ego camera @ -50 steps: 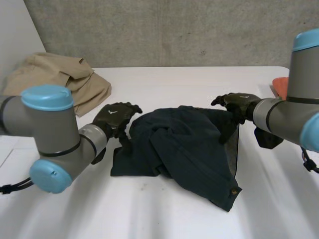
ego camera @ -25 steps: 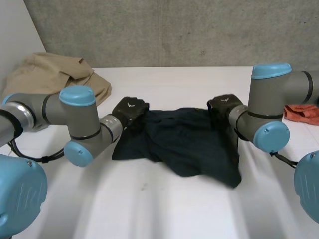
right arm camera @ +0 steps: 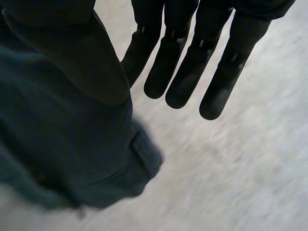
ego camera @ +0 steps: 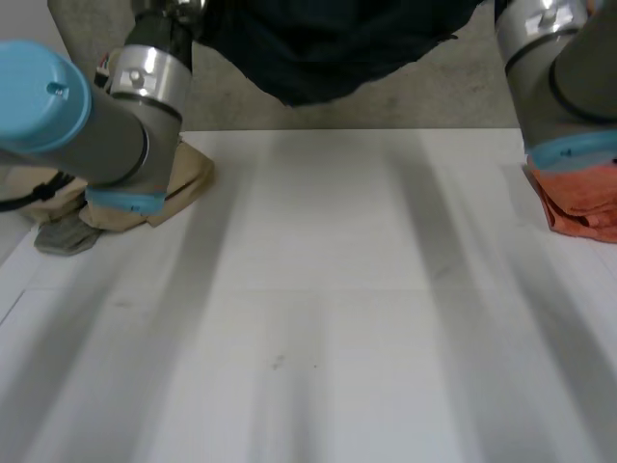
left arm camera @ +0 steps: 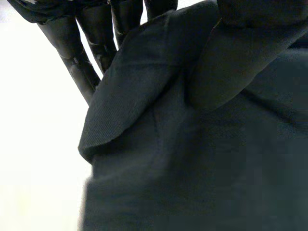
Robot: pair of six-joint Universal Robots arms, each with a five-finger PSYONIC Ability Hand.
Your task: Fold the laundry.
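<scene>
A dark navy garment hangs in the air high above the white table, stretched between my two raised arms. In the left wrist view my left hand pinches an edge of the garment between its thumb and its fingers. In the right wrist view the thumb of my right hand clamps down on another edge of the garment, while its fingers stretch out straight beside the cloth. The lower part of the garment sags between the arms.
A tan garment lies crumpled at the table's back left, partly behind my left arm. An orange cloth sits at the right edge, below my right arm. A concrete wall stands behind the table.
Both hands closed on the far edge of the dark garment and lifted it off the table, high up; the arms rose with it.
</scene>
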